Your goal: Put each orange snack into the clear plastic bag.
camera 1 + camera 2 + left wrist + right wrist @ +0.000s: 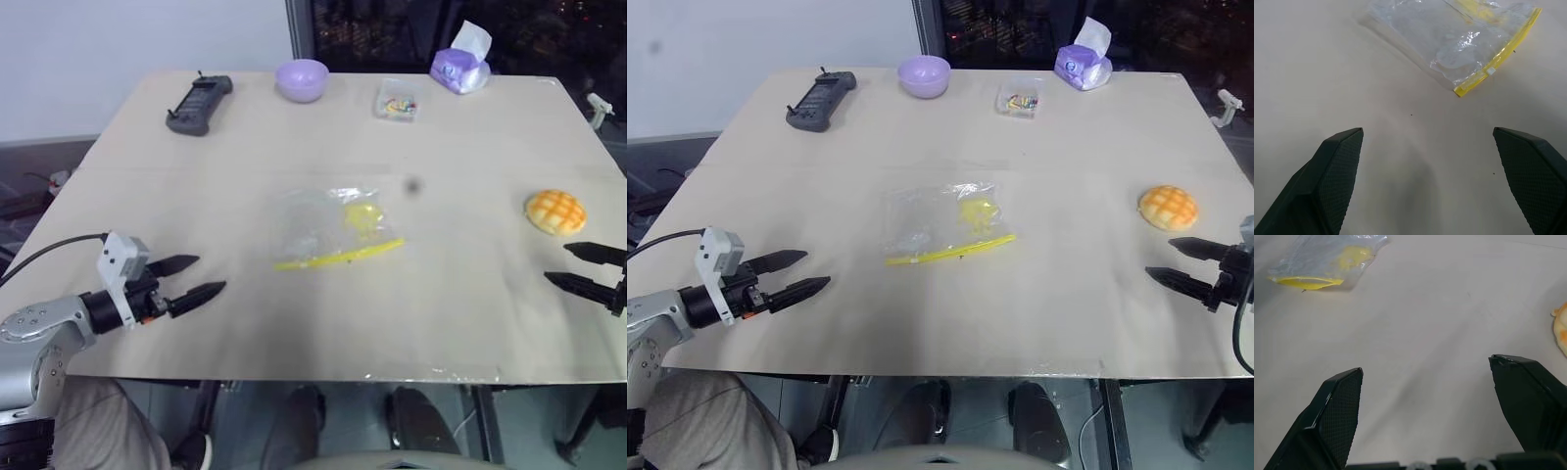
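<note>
**Both grippers wide and empty; bun not yet picked**

Head views: orange bun (555,211) sits near the table's right edge, just beyond the right gripper (1176,262). Clear zip bag (328,228) lies flat mid-table, well apart from the left gripper (191,279). Best: right takes the bun across its dome; left pins the bag near the yellow strip.

Wrist views: jaws fully spread, nothing between.

Surface: pale table (460,313); far edge holds a handheld controller (200,104), lilac bowl (301,79), small clear box (397,101), tissue pack (459,67). Dark window behind.
</note>
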You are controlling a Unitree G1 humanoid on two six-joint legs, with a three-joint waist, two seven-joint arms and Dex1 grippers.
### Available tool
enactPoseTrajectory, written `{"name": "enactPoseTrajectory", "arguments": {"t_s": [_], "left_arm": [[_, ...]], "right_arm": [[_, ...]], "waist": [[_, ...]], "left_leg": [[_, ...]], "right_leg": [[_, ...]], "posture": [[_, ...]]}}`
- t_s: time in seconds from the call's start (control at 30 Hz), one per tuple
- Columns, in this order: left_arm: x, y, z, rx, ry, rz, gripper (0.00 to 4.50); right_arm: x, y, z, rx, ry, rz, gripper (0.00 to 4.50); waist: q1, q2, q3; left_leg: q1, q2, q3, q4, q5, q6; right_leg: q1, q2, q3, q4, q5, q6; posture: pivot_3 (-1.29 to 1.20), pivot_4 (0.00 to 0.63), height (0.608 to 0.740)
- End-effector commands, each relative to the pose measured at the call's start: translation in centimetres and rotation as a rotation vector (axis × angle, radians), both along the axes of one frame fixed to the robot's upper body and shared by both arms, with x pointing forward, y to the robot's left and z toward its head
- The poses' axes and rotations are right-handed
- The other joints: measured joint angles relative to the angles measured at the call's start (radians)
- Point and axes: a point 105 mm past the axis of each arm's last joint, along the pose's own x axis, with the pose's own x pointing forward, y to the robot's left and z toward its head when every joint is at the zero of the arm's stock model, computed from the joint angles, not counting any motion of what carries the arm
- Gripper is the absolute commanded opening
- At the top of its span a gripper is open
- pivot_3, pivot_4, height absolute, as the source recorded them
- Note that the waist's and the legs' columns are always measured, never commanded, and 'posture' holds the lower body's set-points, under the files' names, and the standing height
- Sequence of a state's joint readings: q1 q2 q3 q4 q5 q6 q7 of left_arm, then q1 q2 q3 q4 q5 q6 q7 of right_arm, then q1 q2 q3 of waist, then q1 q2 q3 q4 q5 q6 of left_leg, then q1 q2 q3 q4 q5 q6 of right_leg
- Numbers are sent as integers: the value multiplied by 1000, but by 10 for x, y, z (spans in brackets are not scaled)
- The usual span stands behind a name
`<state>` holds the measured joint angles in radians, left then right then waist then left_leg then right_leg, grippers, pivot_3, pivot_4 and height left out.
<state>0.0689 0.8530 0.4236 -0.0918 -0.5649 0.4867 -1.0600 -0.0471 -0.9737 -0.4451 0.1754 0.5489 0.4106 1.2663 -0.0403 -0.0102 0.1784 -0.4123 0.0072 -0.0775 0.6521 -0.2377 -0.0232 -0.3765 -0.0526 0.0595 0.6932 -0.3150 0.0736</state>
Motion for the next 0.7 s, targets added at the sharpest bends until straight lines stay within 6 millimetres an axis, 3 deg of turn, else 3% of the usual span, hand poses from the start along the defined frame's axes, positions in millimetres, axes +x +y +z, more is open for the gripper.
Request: {"name": "enactPoseTrajectory", "arguments": {"t_s": [0.03,0.7], "left_arm": [[5,-2,12,28,-59,-15,4500],[21,-13,7,89,-94,-48,4500]], "right_arm": [[0,-1,13,-14,-60,-4,4464],[-4,5,14,6,-62,-9,4464]], "waist": [[0,0,0],[1,0,0]], "left_leg": [[0,0,0,0,0,0],[0,0,0,0,0,0]], "right_leg": [[0,0,0,0,0,0],[0,0,0,0,0,0]], "posture": [[0,150,740],[0,150,740]]}}
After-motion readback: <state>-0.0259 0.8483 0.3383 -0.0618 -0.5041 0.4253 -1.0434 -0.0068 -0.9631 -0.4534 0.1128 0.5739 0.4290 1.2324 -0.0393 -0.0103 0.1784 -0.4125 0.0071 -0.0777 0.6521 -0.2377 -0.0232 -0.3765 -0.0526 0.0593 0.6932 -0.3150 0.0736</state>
